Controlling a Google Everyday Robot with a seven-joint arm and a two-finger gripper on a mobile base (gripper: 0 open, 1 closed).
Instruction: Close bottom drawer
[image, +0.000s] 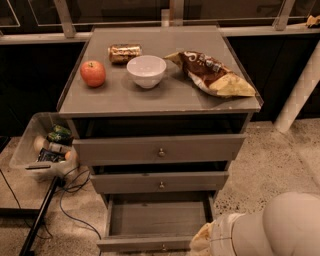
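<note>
The bottom drawer (157, 220) is pulled out, and its plain board floor shows. Its slim front (145, 244) with a small round knob (163, 247) sits at the lower edge of the view. Above it, the middle drawer (160, 182) and the top drawer (160, 149) stand slightly out. My gripper (201, 243) is at the end of the white arm (280, 227) at the bottom right. It is next to the bottom drawer's right front corner and partly cut off by the frame edge.
On the cabinet top (150, 97) lie an apple (93, 73), a white bowl (146, 70), a small can (124, 52) and a chip bag (212, 74). A plastic bin (42, 147) with items stands on the floor at the left, with cables (70, 200) beside it.
</note>
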